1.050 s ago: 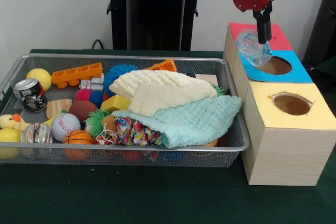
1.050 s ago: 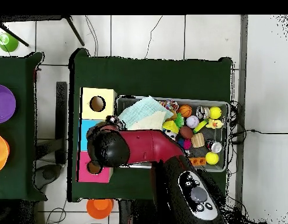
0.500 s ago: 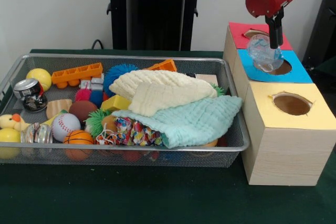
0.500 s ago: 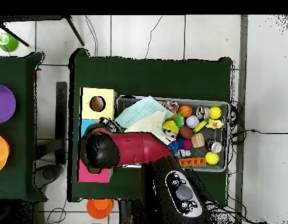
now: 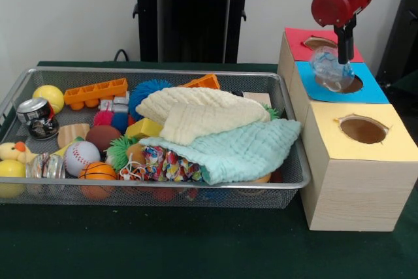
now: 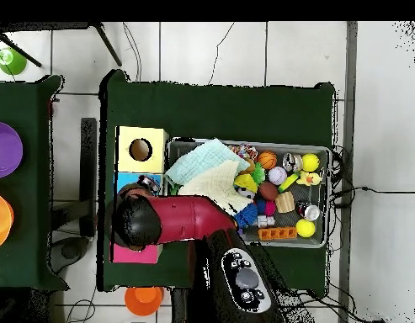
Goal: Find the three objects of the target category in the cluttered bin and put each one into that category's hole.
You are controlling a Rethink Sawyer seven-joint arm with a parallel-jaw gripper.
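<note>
The pincer (image 5: pixel 342 53) is clenched on a clear bottle (image 5: pixel 328 68), which hangs just over the hole in the blue section (image 5: pixel 366 89) of the sorting box at the desk's edge beside the bin (image 5: pixel 287 161). The bottle's lower end seems to overlap the hole's (image 5: pixel 347 85) rim, so this looks like the delivery step: carrying one found item to its category hole, with release not yet done.

The next move probably calls for centring the bottle over the opening, lowering a touch, and letting go so it drops through rather than catching on the rim. The bottle looks crumpled and tilted, so it may snag on the edge if released off-centre.

From overhead the arm covers the blue section, and the bottle cannot be made out there.

The bin is full of clutter: cloths (image 5: pixel 215 129), balls (image 5: pixel 81 156), a can (image 5: pixel 34 110), blocks (image 5: pixel 96 91). Which others belong to the blue category cannot be judged with certainty; the can is a likely candidate.
</note>
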